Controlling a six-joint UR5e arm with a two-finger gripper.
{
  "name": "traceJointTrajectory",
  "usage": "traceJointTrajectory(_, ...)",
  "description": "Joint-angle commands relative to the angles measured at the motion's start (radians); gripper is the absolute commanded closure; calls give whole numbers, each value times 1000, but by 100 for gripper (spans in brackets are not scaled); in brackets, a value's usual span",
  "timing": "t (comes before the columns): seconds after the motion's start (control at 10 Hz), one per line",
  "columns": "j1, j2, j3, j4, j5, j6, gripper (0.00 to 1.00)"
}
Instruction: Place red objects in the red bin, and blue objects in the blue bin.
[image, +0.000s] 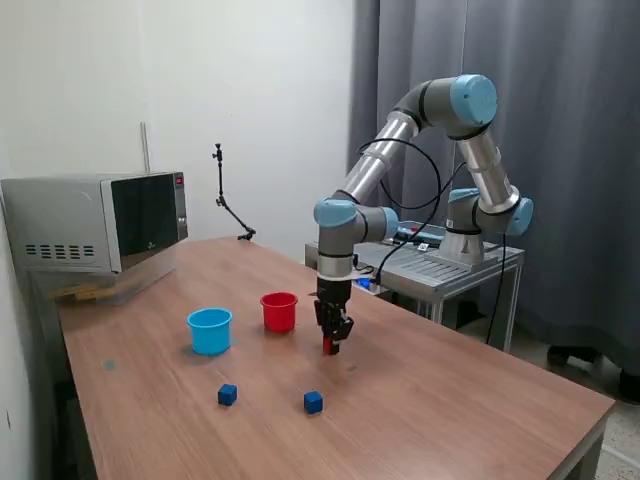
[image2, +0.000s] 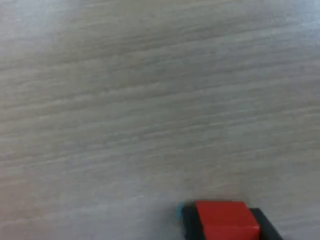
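Blue bin (image: 209, 330), then red bin (image: 279, 311), stand left of the gripper (image: 331, 343), whose jaws pinch a red cube (image: 328, 346) low over the table (image: 450, 400); it looks light, rigid, best held by flat sides.

cups (image: 279, 311) behind two cubes (image: 313, 402)
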Motion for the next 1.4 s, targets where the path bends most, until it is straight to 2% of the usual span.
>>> traceJointTrajectory(0.0, -1, -49, -25, 0, -7, -1, 100)
traceJointTrajectory(0.1, -2, -90, -38, 2, -13, -1, 100)
traceJointTrajectory(0.3, -34, -158, -36, 15, -85, 0, 100)
traceJointTrajectory(0.7, -117, -178, 17, 57, -110, 10, 100)
traceJointTrajectory(1.1, -169, -178, 25, 60, -99, 17, 100)
traceJointTrajectory(1.3, -188, -175, 14, 75, -107, 17, 100)
